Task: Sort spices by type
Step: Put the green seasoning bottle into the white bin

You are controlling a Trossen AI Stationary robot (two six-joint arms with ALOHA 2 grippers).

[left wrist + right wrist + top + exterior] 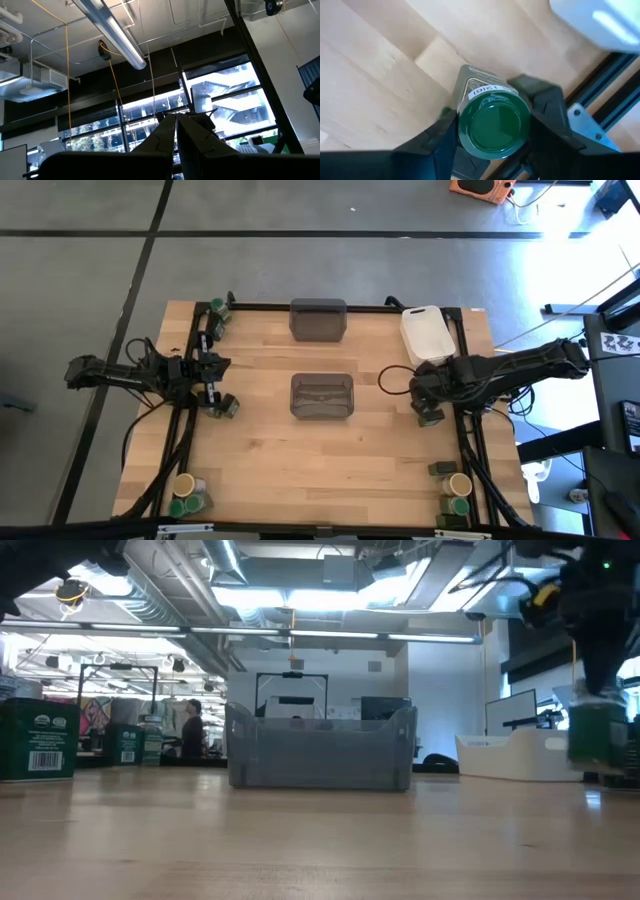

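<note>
Item: green-lidded jar (492, 125), at 3 o'clock on the bench (330, 450), just in from the right rail, near the white tray (428, 332).
Holder: my right tool (492, 131), fingers clamped on the jar's sides just under the lid.
Handling, as I judge it: small, rigid, light; smooth flat sides likely slippery, so I grip across the widest part and keep it upright.
Left tool (177, 137): fingers together, empty, parked at 9 o'clock.
</note>
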